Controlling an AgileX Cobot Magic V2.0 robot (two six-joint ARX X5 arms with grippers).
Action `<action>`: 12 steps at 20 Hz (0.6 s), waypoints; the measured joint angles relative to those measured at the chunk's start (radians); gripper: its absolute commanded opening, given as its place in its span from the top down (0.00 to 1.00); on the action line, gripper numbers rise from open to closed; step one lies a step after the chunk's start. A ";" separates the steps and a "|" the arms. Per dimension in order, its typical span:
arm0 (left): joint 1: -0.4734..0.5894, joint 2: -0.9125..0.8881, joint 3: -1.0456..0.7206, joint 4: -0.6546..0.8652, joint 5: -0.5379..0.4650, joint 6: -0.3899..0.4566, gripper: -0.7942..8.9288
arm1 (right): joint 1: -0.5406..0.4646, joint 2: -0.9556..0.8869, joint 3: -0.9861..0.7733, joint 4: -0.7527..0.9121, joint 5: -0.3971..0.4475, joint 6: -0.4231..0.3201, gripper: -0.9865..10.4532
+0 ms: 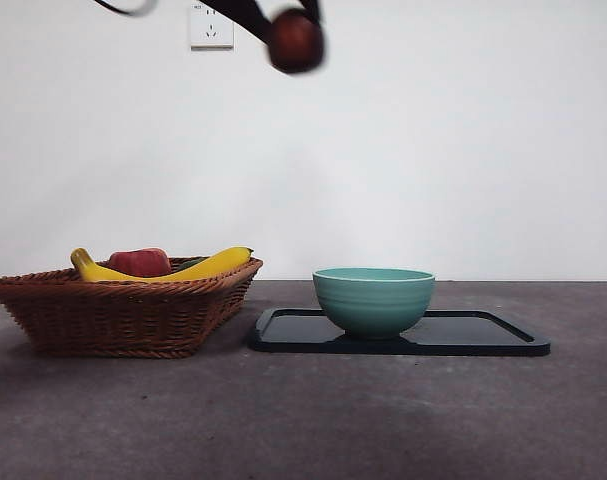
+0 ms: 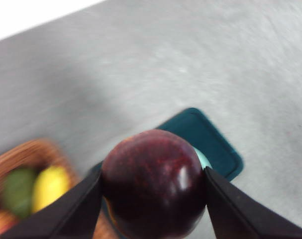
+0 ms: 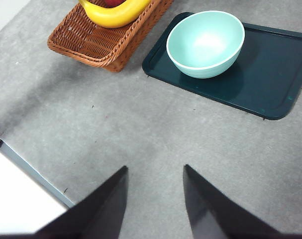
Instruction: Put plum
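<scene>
High in the front view, the dark maroon plum (image 1: 295, 41) hangs in the air between the basket and the bowl, held by my left gripper (image 1: 295, 20). The left wrist view shows the glossy plum (image 2: 154, 183) filling the space between both black jaws, with my left gripper (image 2: 153, 191) shut on it. Below stands a teal bowl (image 1: 373, 299) on a dark tray (image 1: 503, 340). My right gripper (image 3: 154, 199) is open above bare table, well short of the bowl (image 3: 205, 44) and tray (image 3: 270, 94).
A wicker basket (image 1: 123, 310) at the left holds a banana (image 1: 213, 265) and a red fruit (image 1: 140, 262). The basket (image 3: 101, 45) lies beside the tray's end. A wall socket (image 1: 211, 28) is on the white wall behind. The table edge (image 3: 31, 174) runs near the right gripper.
</scene>
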 measured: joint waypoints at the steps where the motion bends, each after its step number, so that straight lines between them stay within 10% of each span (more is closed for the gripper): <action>1: 0.026 -0.028 0.000 -0.029 0.000 0.000 0.66 | 0.000 0.000 0.000 0.000 0.000 0.000 0.76; 12: 0.201 -0.427 -0.458 0.065 0.000 0.024 0.66 | 0.000 0.000 0.000 0.000 0.000 0.000 0.76</action>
